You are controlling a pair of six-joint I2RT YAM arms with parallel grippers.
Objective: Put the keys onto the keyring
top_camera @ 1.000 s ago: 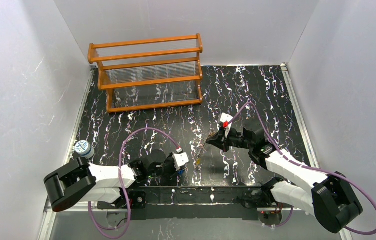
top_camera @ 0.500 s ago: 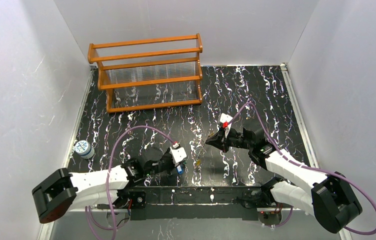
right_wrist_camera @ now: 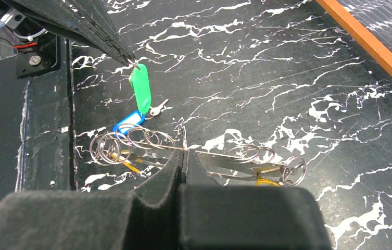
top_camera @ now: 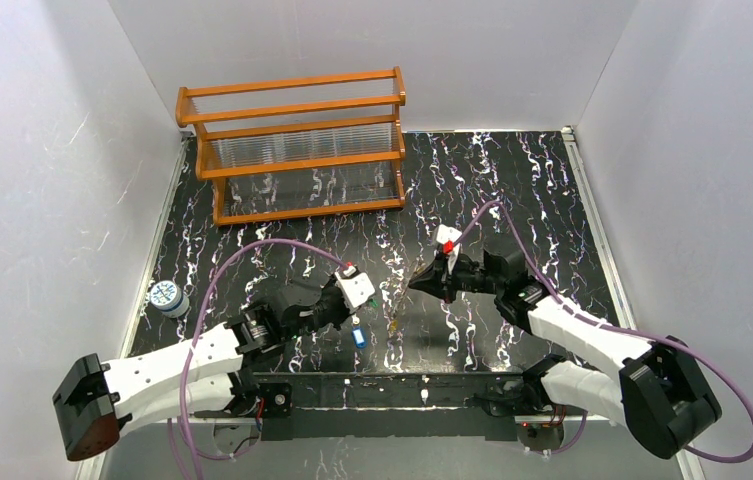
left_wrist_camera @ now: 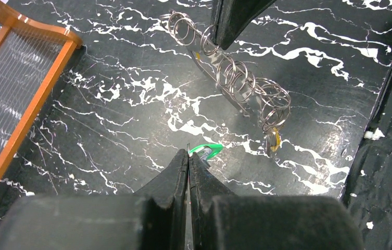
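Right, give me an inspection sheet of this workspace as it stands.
Surface: black, white-veined table; no spills seen.
Job's things: keyring, a row of silvery rings, pinched by the right gripper; green key hanging from the left gripper; blue key lying on the table; yellow key hanging from the keyring's end.
Clutter: orange rack at the far left; round container by the left edge.
Grippers: left gripper shut on the green key; right gripper shut on the keyring.
Cables: purple cables, one looping off each arm.
Surroundings: white walls on three sides.
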